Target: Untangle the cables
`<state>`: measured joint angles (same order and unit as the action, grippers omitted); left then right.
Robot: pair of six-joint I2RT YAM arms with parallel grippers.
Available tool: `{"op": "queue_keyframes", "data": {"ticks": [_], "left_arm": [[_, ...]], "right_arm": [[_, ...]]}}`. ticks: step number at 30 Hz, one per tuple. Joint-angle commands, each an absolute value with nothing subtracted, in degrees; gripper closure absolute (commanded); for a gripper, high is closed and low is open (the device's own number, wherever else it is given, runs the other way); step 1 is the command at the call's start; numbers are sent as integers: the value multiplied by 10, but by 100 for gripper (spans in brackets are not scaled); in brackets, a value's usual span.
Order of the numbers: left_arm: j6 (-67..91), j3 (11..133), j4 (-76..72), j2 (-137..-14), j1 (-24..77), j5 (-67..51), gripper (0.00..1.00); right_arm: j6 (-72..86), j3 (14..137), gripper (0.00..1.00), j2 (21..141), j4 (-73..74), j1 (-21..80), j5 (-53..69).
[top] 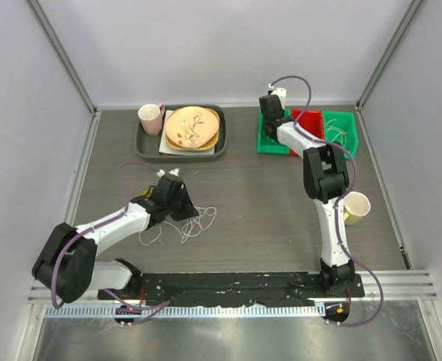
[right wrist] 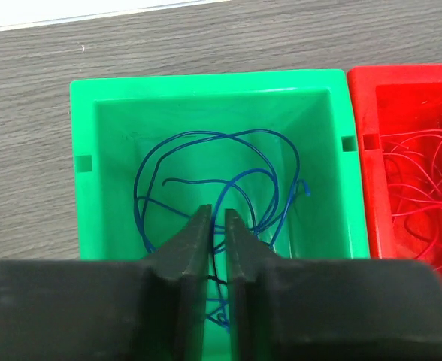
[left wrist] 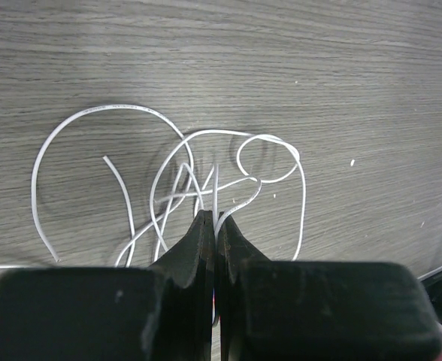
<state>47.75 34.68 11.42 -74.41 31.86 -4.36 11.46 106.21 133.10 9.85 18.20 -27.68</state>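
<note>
Several thin white cables [left wrist: 206, 134] lie in tangled loops on the grey table; they also show in the top view [top: 200, 222]. My left gripper [left wrist: 215, 218] is shut on one white strand at the far edge of the tangle, low over the table [top: 194, 213]. My right gripper [right wrist: 216, 212] hangs over a green bin [right wrist: 206, 79] that holds dark blue cables [right wrist: 228, 136]. Its jaws stand a narrow gap apart, and a blue strand runs loosely under the gap. Red cables [right wrist: 424, 188] lie in the red bin [right wrist: 409, 75] beside it.
The bins stand in a row at the back right: green [top: 267, 143], red [top: 309, 120], green [top: 341, 129]. A dark tray [top: 222, 143] with a plate and a pink cup [top: 151, 118] is at the back. A pale cup [top: 355, 206] stands beside the right arm.
</note>
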Motion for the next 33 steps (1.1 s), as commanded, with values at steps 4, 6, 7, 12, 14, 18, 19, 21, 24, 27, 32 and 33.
{"op": "queue_keyframes", "data": {"ticks": [4,6,7,12,14,18,19,21,24,27,32,33], "left_arm": [[478,354,104,-702,320,-43,100],[478,354,105,-694,321,-43,100],[478,353,104,-693,320,-44,100],[482,346,98,-676,320,-37,100],[482,342,98,-672,320,-35,100],[482,328,91,-657,320,-35,100],[481,325,94,-654,320,-35,100],[476,326,109,-652,320,-36,81],[474,323,133,-637,320,-32,23],[474,316,162,-602,321,-19,6],[484,306,251,-506,320,23,0],[489,303,269,-466,320,35,0]], "right_arm": [[123,1064,62,1208,119,183,-261],[121,1031,48,1161,119,183,-253],[123,1019,40,1144,119,183,-242],[113,930,10,1061,133,183,-146],[114,891,9,1012,135,184,-32],[110,676,9,914,19,204,238],[101,639,9,894,-44,215,271],[90,561,8,852,-75,264,292],[114,495,9,818,-104,346,197],[145,462,9,811,-124,407,131],[157,444,8,831,-155,476,80],[159,444,9,839,-157,494,76]]}}
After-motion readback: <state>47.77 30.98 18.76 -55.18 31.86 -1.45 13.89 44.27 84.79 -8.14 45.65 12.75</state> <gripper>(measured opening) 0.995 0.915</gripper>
